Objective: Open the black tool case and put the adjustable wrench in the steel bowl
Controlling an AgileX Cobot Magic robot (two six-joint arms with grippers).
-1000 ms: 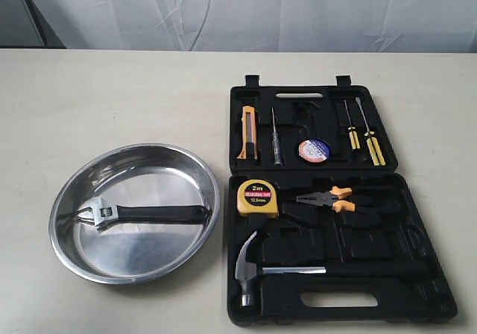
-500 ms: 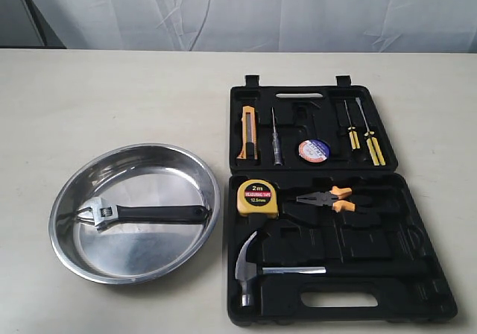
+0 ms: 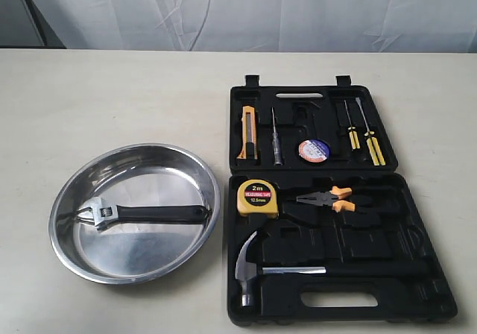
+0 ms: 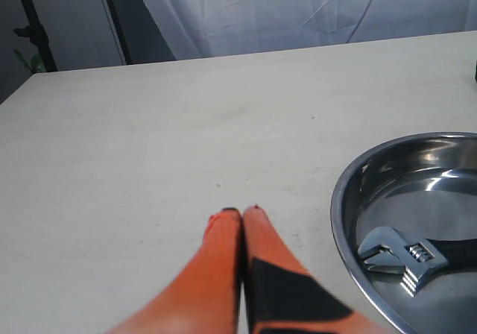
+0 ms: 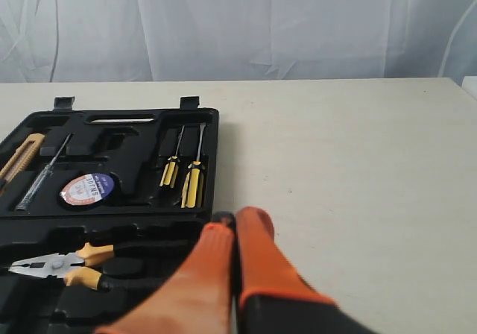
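Observation:
The black tool case (image 3: 387,271) lies fully open on the right of the table, both halves flat; it also shows in the right wrist view as the black tool case (image 5: 134,196). The adjustable wrench (image 3: 141,214) lies inside the steel bowl (image 3: 68,253), silver head to the left, black handle to the right. The left wrist view shows the steel bowl (image 4: 350,200) and the wrench head (image 4: 399,253). My left gripper (image 4: 241,212) is shut and empty above bare table beside the bowl. My right gripper (image 5: 237,218) is shut and empty by the case's right edge. Neither gripper shows in the exterior view.
In the case lie a claw hammer (image 3: 257,268), yellow tape measure (image 3: 258,197), orange-handled pliers (image 3: 328,198), a utility knife (image 3: 247,133), a tape roll (image 3: 314,150) and screwdrivers (image 3: 365,142). A white curtain (image 3: 261,10) hangs behind the table.

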